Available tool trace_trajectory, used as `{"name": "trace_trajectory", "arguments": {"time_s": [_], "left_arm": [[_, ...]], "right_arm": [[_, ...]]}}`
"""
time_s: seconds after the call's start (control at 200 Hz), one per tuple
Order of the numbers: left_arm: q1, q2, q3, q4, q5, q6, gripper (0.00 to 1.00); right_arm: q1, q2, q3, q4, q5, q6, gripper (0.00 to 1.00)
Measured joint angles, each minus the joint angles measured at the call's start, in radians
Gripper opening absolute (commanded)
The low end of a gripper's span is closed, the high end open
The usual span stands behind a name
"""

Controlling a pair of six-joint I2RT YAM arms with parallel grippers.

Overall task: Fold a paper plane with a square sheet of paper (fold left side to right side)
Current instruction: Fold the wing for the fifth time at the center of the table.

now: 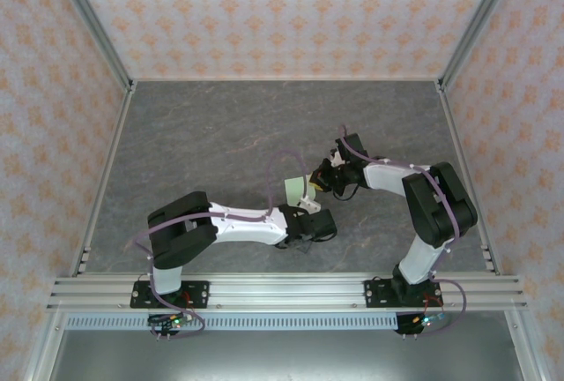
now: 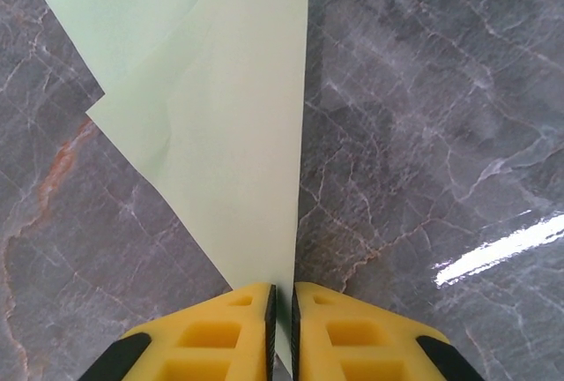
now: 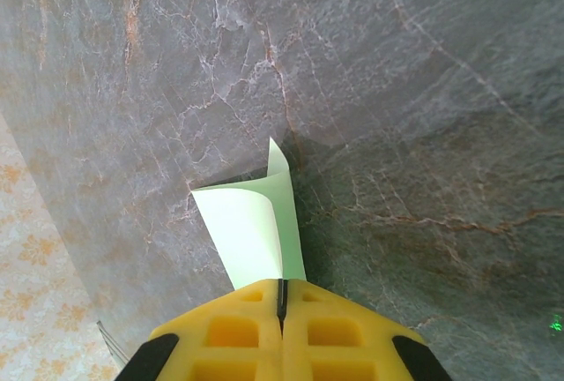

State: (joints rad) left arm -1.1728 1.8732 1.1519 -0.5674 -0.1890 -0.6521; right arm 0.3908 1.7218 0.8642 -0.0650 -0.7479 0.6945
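The square sheet of paper (image 1: 293, 189) is pale green and lies mid-table between my two grippers. In the left wrist view the paper (image 2: 229, 134) shows an overlapping folded layer and a long straight right edge, narrowing to a corner under my left gripper (image 2: 282, 291). That gripper's yellow fingers stand a narrow gap apart, and the corner shows through the gap. My right gripper (image 3: 282, 284) is shut on the paper (image 3: 251, 231), which curls up off the table from the fingertips. In the top view the left gripper (image 1: 304, 209) and right gripper (image 1: 315, 183) flank the sheet.
The grey marble tabletop (image 1: 220, 134) is walled by patterned panels (image 1: 282, 11) at the back and both sides. An aluminium rail (image 1: 282, 291) runs along the near edge. Purple cables (image 1: 282, 165) loop above the left arm.
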Motion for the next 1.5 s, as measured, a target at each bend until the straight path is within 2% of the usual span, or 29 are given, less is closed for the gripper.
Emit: {"name": "trace_trajectory", "arguments": {"time_s": [0.325,0.585,0.886,1.006,1.151,1.496], "left_arm": [[-0.001,0.0,0.0,0.0,0.003,-0.006,0.12],[-0.003,-0.023,-0.011,0.011,-0.002,0.013,0.23],[-0.002,-0.018,0.087,-0.012,-0.042,0.033,0.24],[0.009,0.003,0.097,-0.021,-0.058,0.045,0.33],[0.016,0.04,0.109,-0.027,-0.063,0.052,0.38],[0.022,0.093,0.139,-0.034,-0.089,0.06,0.38]], "right_arm": [[0.0,0.0,0.0,-0.006,0.004,0.0,0.02],[0.0,0.0,0.0,-0.01,0.008,0.0,0.01],[0.0,0.0,0.0,-0.01,0.008,0.0,0.01],[0.0,0.0,0.0,-0.01,0.008,0.0,0.02],[0.0,0.0,0.0,-0.01,0.008,0.0,0.01],[0.002,0.0,0.0,-0.01,0.008,0.001,0.01]]}}
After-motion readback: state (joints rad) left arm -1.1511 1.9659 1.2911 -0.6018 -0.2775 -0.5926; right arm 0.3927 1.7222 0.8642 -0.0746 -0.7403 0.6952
